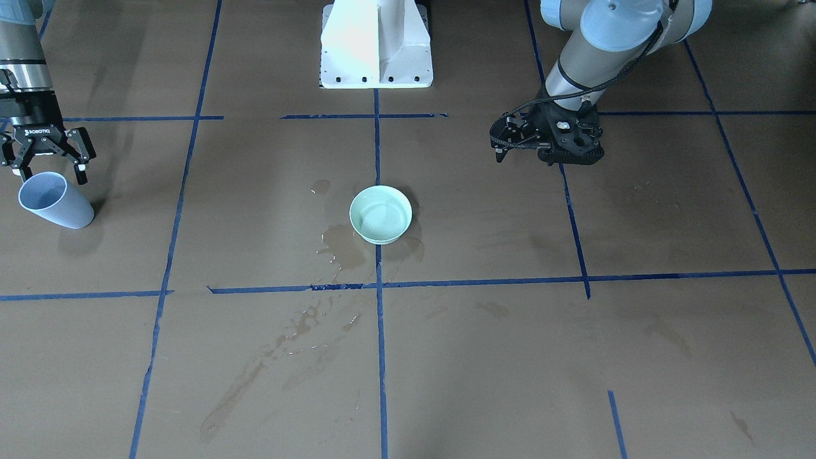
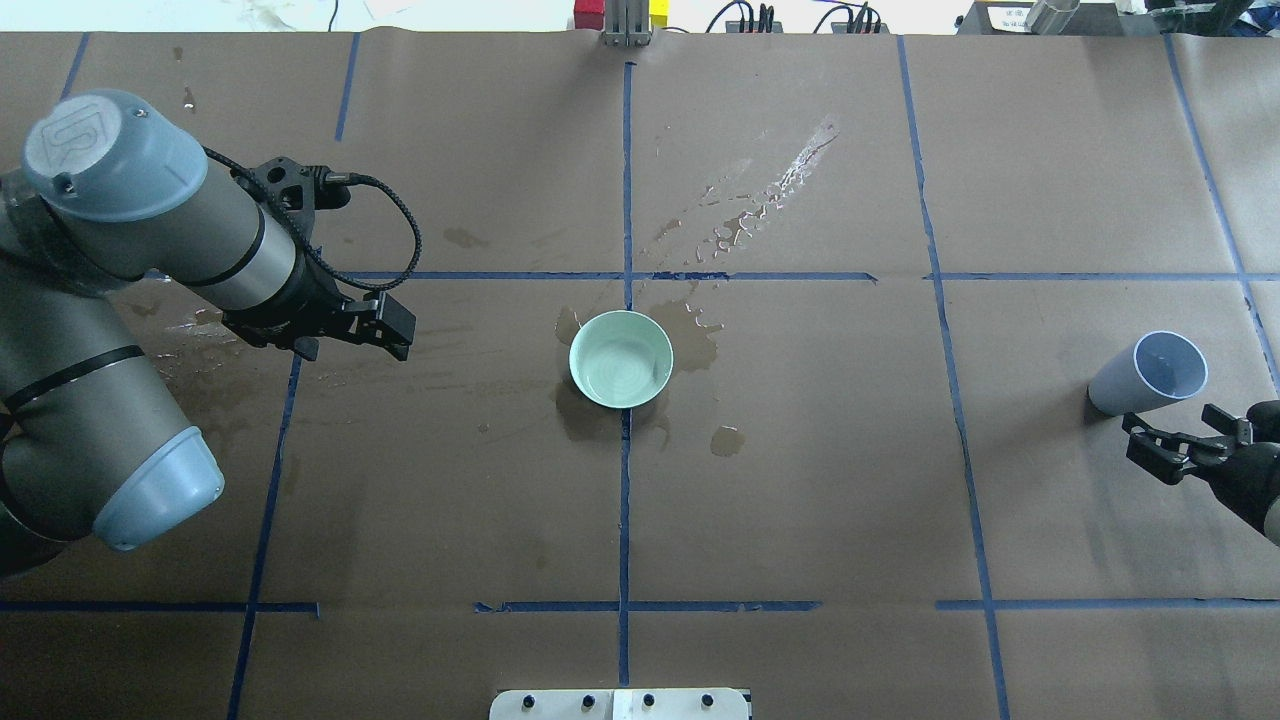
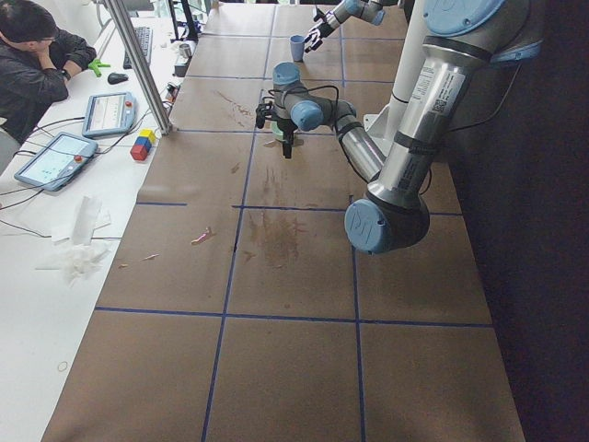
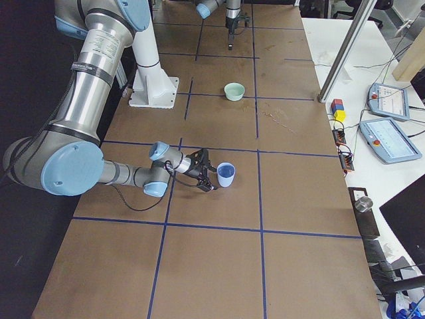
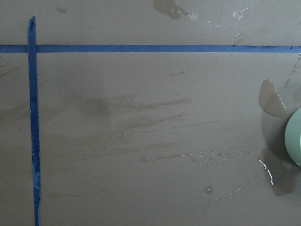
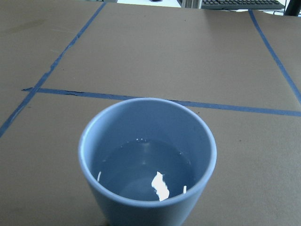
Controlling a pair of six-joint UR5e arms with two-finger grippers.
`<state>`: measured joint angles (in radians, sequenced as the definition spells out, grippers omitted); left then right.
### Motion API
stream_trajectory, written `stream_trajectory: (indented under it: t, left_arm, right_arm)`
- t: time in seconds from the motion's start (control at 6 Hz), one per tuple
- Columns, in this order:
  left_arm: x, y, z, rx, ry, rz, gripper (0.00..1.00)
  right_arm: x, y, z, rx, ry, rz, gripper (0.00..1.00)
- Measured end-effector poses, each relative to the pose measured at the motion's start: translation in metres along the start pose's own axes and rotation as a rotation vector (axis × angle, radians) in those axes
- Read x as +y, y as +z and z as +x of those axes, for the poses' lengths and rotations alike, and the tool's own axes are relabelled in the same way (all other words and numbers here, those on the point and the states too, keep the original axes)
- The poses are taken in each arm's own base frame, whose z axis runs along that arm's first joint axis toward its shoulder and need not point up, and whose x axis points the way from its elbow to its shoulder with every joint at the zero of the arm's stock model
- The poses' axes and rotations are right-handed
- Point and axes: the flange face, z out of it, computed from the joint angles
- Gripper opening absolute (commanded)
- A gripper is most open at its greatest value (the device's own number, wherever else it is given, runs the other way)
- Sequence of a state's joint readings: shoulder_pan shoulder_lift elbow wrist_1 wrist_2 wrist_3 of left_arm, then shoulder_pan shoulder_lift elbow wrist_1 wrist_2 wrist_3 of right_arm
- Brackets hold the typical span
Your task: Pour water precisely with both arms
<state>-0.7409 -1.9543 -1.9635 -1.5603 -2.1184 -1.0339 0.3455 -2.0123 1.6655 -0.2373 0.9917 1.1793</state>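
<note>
Looking over the feeds, I see the right tool [image 2: 1178,432] spread wide and holding nothing, its fingers just beside the rim of the blue cup [image 1: 54,203]. The cup stands upright on the desk [image 1: 637,357], and the water [image 6: 141,169] sits low inside it. The left tool [image 2: 385,330] hangs above the desk, apart from the green bowl [image 1: 380,215]. It is wide open.
</note>
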Motion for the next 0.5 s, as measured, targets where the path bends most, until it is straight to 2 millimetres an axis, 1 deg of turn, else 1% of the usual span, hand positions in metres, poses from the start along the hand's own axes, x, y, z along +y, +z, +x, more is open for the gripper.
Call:
stream_trajectory:
  t: [0.17,0.5]
  left_arm:
    - [0.0,0.0,0.0,0.0,0.0,0.0,1.0]
    - [0.0,0.0,0.0,0.0,-0.006,0.0,1.0]
  right_arm:
    - [0.0018,0.0058,-0.0004,0.009,0.0,0.027,1.0]
    - [0.0029,0.0148,-0.0077,0.012,0.0,0.059,1.0]
